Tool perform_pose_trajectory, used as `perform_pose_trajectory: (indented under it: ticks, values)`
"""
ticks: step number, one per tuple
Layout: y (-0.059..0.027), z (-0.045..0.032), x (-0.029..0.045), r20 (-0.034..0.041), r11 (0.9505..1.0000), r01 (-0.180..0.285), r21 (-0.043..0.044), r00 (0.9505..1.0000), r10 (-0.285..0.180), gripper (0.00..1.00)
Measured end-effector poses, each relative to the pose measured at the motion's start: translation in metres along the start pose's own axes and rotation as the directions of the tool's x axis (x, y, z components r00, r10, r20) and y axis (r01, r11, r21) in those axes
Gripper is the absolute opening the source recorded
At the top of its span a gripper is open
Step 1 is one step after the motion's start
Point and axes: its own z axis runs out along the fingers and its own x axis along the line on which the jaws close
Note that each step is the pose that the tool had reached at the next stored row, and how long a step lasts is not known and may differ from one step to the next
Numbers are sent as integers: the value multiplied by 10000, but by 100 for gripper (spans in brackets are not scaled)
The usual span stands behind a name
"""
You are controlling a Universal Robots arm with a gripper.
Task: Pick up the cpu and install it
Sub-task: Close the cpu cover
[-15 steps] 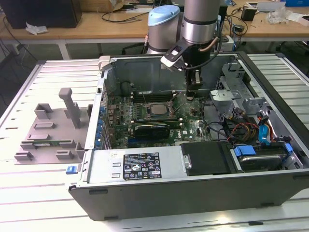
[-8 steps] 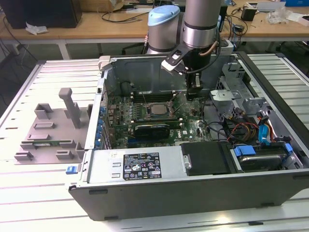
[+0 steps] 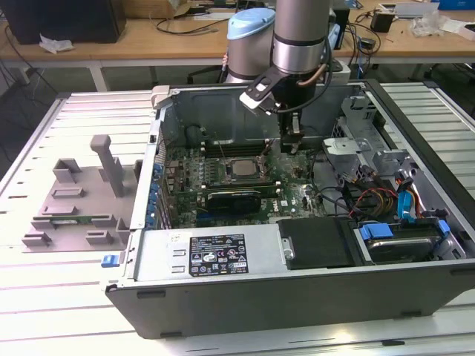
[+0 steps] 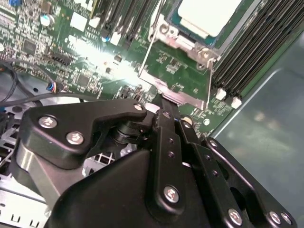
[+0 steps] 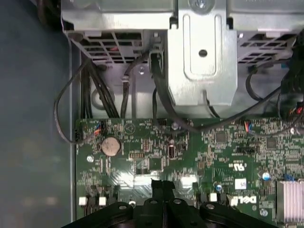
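In the exterior view, the gripper [image 3: 292, 145] hangs inside the open computer case [image 3: 297, 297], to the exterior view's right of the cpu [image 3: 241, 167], which lies in its socket. In the second wrist view, its fingers [image 4: 166, 133] press together, empty, near the cpu [image 4: 209, 14]. In the first wrist view, they meet above the motherboard [image 5: 190, 152].

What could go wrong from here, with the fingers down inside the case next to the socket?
1. The gripper, fingers shut, sits low over the motherboard; a small sideways drift could scrape its components.
2. Loose black cables run close by and might snag the arm.
3. The cpu lies in its socket, close to the metal socket frame that the fingers are near; a knock there could shift the chip.
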Motion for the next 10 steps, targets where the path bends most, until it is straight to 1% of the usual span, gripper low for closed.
perform_pose_trajectory:
  ticks: [4,5,7,8,9,10]
  values:
    - [-80,-1,7,-2,10000,-1,-4,10000,1,11]
    - [-119,-3,13,-1,10000,-1,-4,10000,1,11]
    - [-127,-3,13,-1,10000,-1,-4,10000,1,11]
    - [-127,-2,14,-1,10000,0,11,10000,0,11]
    - [-127,-1,14,0,9999,0,112,10000,0,11]
    - [-127,-2,14,1,9999,-1,117,10000,1,11]
